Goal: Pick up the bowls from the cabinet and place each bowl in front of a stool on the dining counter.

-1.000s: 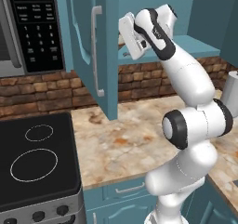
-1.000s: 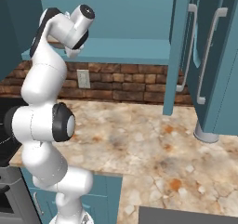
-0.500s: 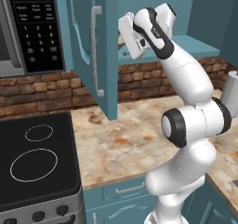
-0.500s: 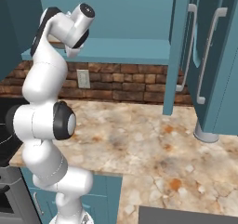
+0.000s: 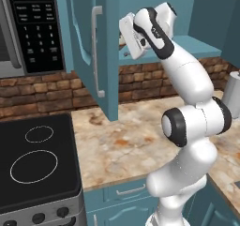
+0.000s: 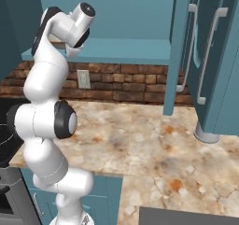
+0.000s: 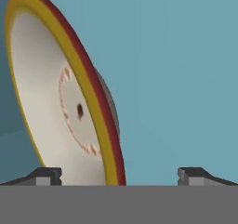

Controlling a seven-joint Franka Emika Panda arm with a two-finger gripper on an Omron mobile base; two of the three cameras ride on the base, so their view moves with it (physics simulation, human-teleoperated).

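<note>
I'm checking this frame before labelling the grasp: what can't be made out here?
- Gripper: in the left base view the arm's hand covers its tips at the cabinet; whether they touch the bowl is unclear.
- Bowl: hand view's bottom edge cuts off its lower part.
- Second bowl: only a grey sliver behind the first, too little to identify.

Cream bowl [image 7: 56, 102] with yellow-and-dark-red rim and ring of reddish flecks, right before the dark fingertips [image 7: 44, 175], teal cabinet [image 5: 101, 47] around it, red-brown brick wall [image 6: 135, 81] below, beige rust-veined marble worktop [image 6: 154, 149], black stovetop [image 5: 35, 164] with white rings
</note>
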